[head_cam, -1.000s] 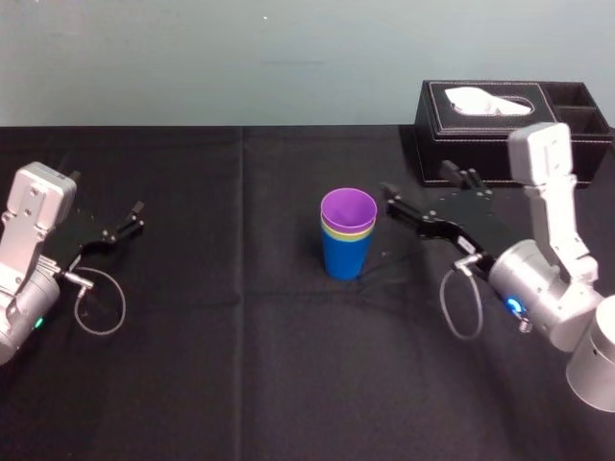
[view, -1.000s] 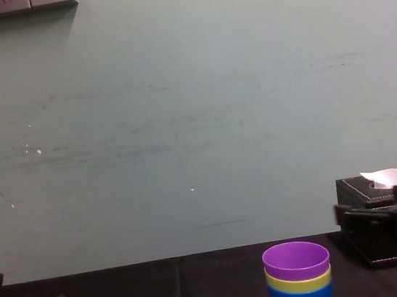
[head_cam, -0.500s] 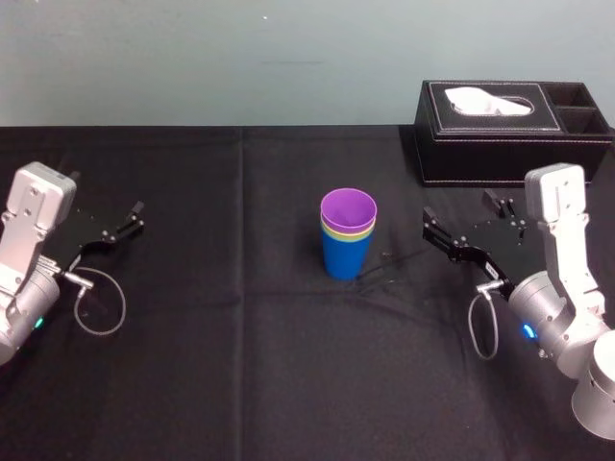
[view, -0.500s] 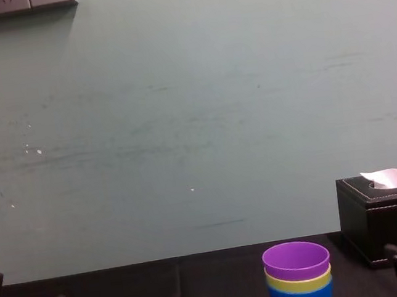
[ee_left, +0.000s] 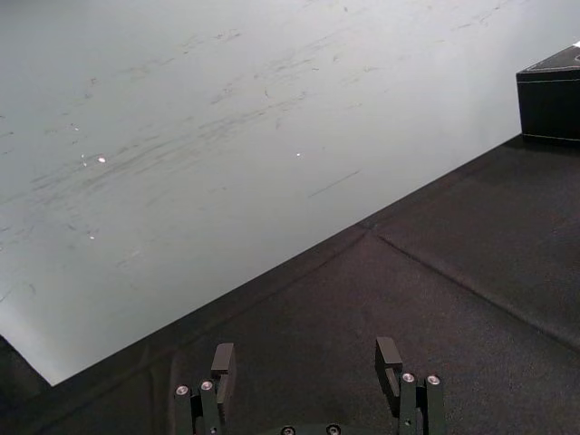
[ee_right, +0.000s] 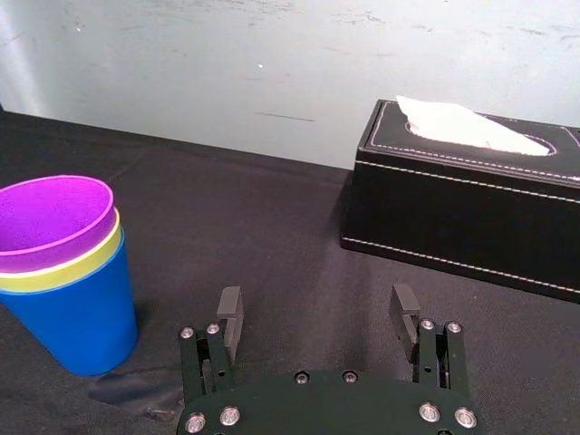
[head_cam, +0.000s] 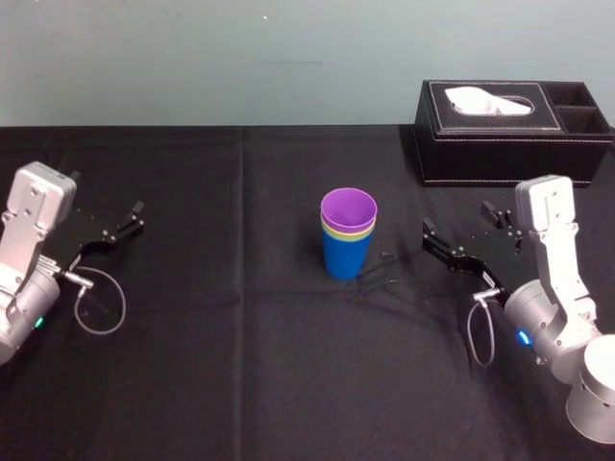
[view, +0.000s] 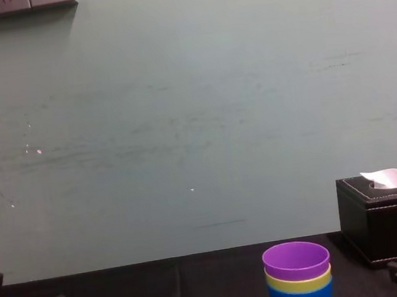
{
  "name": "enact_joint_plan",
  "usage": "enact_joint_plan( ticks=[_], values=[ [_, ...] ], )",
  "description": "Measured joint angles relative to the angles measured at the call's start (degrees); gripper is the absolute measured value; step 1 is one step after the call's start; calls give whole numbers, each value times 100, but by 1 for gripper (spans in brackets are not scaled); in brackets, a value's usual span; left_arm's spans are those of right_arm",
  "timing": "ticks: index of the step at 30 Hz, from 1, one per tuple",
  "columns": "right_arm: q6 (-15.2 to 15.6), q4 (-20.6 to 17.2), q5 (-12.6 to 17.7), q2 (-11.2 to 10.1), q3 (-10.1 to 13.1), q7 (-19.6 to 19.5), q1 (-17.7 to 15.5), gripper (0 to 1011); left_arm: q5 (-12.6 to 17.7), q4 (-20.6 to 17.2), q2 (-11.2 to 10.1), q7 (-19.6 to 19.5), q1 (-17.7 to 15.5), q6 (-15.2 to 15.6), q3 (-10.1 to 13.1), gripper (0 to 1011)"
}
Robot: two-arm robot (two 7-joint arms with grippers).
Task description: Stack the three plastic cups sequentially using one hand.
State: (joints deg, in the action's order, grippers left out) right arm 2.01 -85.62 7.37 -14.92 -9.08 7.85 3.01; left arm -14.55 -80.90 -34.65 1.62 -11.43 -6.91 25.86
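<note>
Three plastic cups [head_cam: 347, 240] are counted, nested into one upright stack near the middle of the black-clothed table [head_cam: 240, 346]. The blue cup [head_cam: 346, 259] is stood on the cloth at the bottom, the yellow-green cup [head_cam: 347, 233] is seated in it with just its rim band showing, and the purple cup [head_cam: 348, 209] is set on top with its mouth open upward. Two grippers are seen. The right gripper [head_cam: 457, 221] is held low over the cloth to the right of the stack and apart from it, its two fingers spread wide with nothing between them. The left gripper [head_cam: 106, 194] is parked near the table's left side, well apart from the cups, its fingers likewise spread and empty. One black tissue box [head_cam: 509, 149] is placed at the far right of the table, beyond the right gripper, with a white tissue [head_cam: 480, 98] at its slot. Bare cloth is left all round the stack: a wide stretch to its left, open cloth toward the near edge, and a narrower gap on the right-gripper side. The table's far edge is met by a pale wall [head_cam: 240, 58].
</note>
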Motion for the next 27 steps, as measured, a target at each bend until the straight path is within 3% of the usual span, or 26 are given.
enact_joint_plan(
  ticks=[27],
  values=[
    [-25,-15,-1,-16,-20,-3,-2,1003,0,0,0,0,0,0,0,1011]
  ],
)
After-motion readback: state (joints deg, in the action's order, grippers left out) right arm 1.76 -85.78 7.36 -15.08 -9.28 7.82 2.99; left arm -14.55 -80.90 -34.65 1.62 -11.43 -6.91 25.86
